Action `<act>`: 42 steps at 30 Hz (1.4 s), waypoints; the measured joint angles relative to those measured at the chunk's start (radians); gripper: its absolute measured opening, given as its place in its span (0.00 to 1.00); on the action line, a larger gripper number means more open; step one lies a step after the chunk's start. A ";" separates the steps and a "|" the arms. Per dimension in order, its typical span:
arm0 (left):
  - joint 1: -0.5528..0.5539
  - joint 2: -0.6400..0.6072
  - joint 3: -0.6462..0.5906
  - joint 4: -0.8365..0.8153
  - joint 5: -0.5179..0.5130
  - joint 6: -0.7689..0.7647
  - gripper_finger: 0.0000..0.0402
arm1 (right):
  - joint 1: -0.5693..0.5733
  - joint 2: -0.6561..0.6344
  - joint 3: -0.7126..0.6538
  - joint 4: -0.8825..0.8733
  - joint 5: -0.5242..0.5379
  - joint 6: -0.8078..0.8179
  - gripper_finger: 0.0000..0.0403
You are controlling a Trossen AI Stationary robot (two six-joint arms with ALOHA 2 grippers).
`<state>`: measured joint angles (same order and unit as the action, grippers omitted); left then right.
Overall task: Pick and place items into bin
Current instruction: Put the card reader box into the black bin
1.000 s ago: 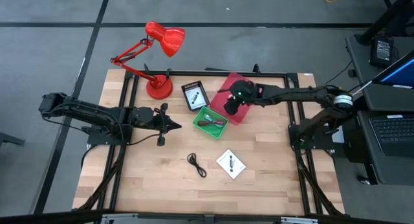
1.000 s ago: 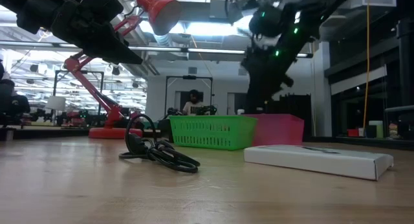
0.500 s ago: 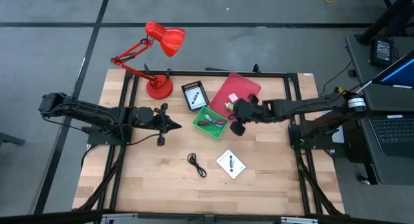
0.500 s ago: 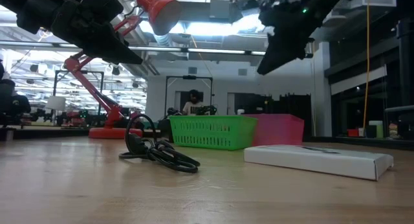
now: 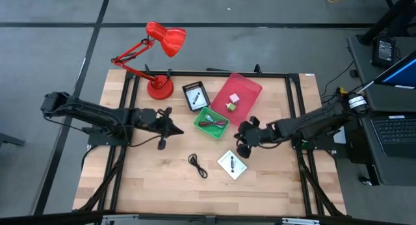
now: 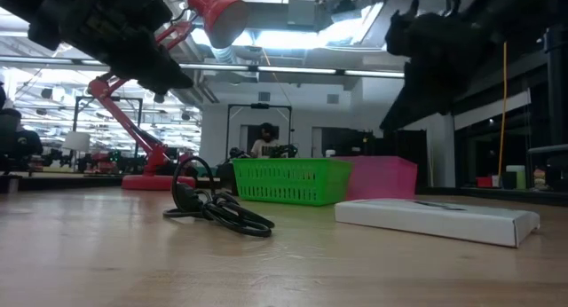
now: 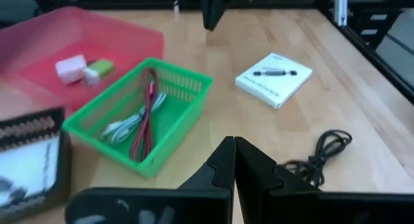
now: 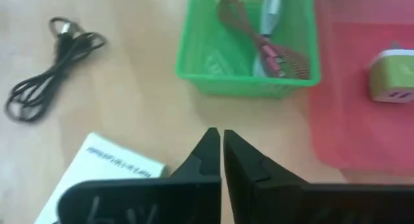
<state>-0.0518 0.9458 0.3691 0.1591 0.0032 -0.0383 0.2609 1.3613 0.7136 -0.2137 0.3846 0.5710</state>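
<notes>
White card [image 5: 232,164] lies flat just beside the right gripper [image 5: 243,147], which is pinched closed and empty; left gripper [image 5: 177,127], also closed empty, is farther off.

A red desk lamp [image 5: 160,62] stands at the wooden table's [image 5: 143,179] far left corner, head tilted outward.
</notes>
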 joint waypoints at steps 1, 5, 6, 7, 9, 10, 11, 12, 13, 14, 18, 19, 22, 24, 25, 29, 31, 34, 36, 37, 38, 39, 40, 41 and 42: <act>-0.004 0.023 0.000 0.035 0.001 0.010 0.00 | 0.012 0.000 0.000 0.001 0.000 0.000 0.01; -0.016 0.138 0.000 0.243 0.080 0.095 0.01 | 0.059 -0.003 0.008 -0.005 -0.001 -0.017 0.00; -0.016 0.169 0.001 0.289 0.106 0.109 0.01 | 0.071 -0.009 0.008 -0.010 0.000 -0.026 0.00; -0.016 0.199 0.010 0.315 0.133 0.122 0.01 | 0.082 -0.017 0.008 -0.019 -0.001 -0.027 0.00; -0.016 0.251 0.045 0.312 0.151 0.126 0.00 | 0.104 -0.038 0.008 -0.062 -0.001 -0.006 0.00; -0.016 0.276 0.068 0.296 0.147 0.122 0.00 | 0.114 -0.051 0.008 -0.097 -0.001 0.016 0.00; -0.016 0.302 0.093 0.277 0.145 0.117 0.01 | 0.125 -0.065 0.008 -0.124 -0.001 0.036 0.00; -0.016 0.329 0.121 0.253 0.145 0.114 0.01 | 0.135 -0.079 0.008 -0.147 0.001 0.056 0.00; -0.016 0.354 0.148 0.230 0.145 0.114 0.01 | 0.146 -0.092 0.008 -0.166 0.004 0.068 0.00; -0.016 0.380 0.174 0.214 0.145 0.115 0.01 | 0.156 -0.104 0.007 -0.177 0.012 0.079 0.00; -0.022 0.472 0.274 0.165 0.146 0.136 0.00 | 0.191 -0.132 0.003 -0.175 0.013 0.104 0.00; -0.023 0.492 0.297 0.148 0.146 0.136 0.00 | 0.199 -0.134 0.003 -0.178 0.006 0.127 0.00; -0.032 0.547 0.367 0.094 0.147 0.133 0.01 | 0.230 -0.133 0.007 -0.227 -0.073 0.228 0.00; -0.041 0.581 0.411 0.069 0.147 0.140 0.00 | 0.265 -0.122 0.007 -0.254 -0.095 0.279 0.00; -0.046 0.597 0.429 0.065 0.147 0.149 0.00 | 0.283 -0.117 0.007 -0.268 -0.095 0.296 0.00; -0.072 0.651 0.486 0.062 0.146 0.191 0.01 | 0.349 -0.084 0.007 -0.270 -0.091 0.361 0.00; -0.083 0.670 0.502 0.063 0.145 0.190 0.01 | 0.372 -0.061 0.007 -0.260 -0.090 0.400 0.00; -0.093 0.690 0.518 0.064 0.145 0.182 0.00 | 0.397 -0.016 0.008 -0.254 -0.090 0.447 0.00; -0.099 0.690 0.518 0.063 0.141 0.182 0.00 | 0.409 0.018 0.008 -0.215 -0.090 0.449 0.00; -0.100 0.690 0.518 0.063 0.141 0.181 0.01 | 0.415 0.032 0.008 -0.202 -0.090 0.449 0.00; -0.100 0.690 0.518 0.063 0.141 0.180 0.01 | 0.418 0.045 0.007 -0.188 -0.091 0.447 0.00; -0.100 0.690 0.518 0.064 0.141 0.179 0.01 | 0.422 0.057 0.008 -0.158 -0.091 0.447 0.00; -0.100 0.690 0.518 0.069 0.141 0.174 0.01 | 0.424 0.068 0.008 -0.141 -0.091 0.447 0.00; -0.100 0.690 0.518 0.080 0.141 0.165 0.02 | 0.425 0.076 0.009 -0.139 -0.091 0.447 0.00; -0.100 0.690 0.518 0.091 0.141 0.159 0.02 | 0.425 0.085 0.014 -0.144 -0.091 0.447 0.00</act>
<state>-0.1520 1.6354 0.8867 0.2502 0.1440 0.1206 0.6857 1.4464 0.7279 -0.3573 0.2938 1.0176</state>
